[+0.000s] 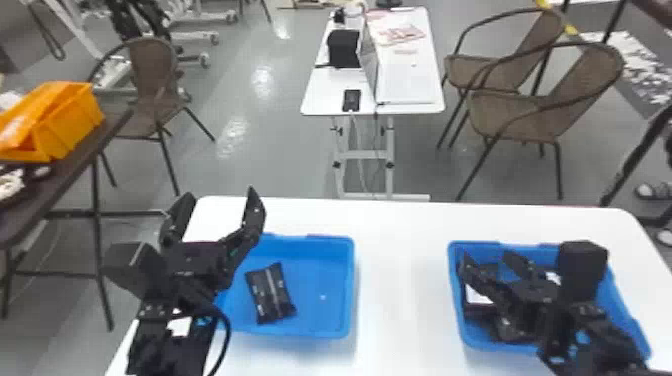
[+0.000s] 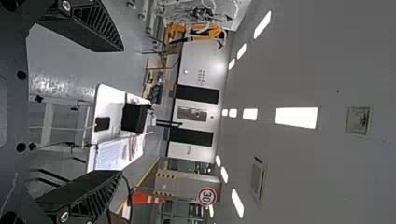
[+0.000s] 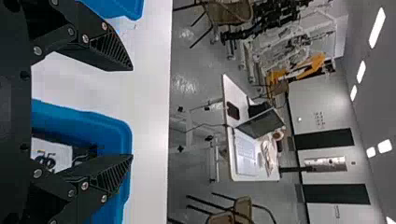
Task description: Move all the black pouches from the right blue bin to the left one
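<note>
Pointing fwd & spread wide: L hand [image 1: 221, 194] raised by L bin [image 1: 325, 280], R hand [image 1: 485, 255] over R bin [image 1: 475, 246]

On the near table [image 1: 400, 250], the left bin [image 1: 325, 280] lies at nine o'clock with one pouch [image 1: 271, 292] in it, the right bin [image 1: 455, 300] at three, holding what look like pouches [image 1: 475, 296]. Beyond, a second table [image 1: 325, 95] stands at twelve o'clock.

From high up, the head view looks forward and down over the broad white worktop [image 1: 400, 235]; both wrist views, lower and turned sideways, face across the room, all three sharing the narrow, grey-legged white table [image 1: 322, 97] beyond
</note>
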Controlling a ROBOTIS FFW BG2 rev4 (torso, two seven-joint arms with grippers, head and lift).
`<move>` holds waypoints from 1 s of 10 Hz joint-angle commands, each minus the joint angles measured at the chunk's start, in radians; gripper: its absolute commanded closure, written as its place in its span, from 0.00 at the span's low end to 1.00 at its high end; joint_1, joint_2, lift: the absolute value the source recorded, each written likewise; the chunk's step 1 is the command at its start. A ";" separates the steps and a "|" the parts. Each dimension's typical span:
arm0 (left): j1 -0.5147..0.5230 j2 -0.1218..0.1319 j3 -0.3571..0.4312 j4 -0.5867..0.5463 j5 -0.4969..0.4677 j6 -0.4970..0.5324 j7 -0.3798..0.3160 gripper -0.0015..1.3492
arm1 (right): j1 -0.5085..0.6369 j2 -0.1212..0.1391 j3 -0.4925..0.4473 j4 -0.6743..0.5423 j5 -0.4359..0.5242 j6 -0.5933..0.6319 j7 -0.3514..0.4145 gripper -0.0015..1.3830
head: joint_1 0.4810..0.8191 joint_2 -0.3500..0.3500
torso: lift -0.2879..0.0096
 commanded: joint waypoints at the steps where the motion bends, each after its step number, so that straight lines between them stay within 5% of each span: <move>1: 0.002 -0.001 0.002 0.000 0.004 -0.001 0.000 0.07 | 0.027 0.001 -0.009 -0.002 0.044 0.016 -0.031 0.29 | 0.63 0.65 | 1.00; 10: 0.010 0.004 0.005 0.000 0.025 0.004 0.000 0.07 | -0.125 0.001 -0.052 0.361 0.147 -0.010 0.003 0.29 | 0.63 0.56 | 1.00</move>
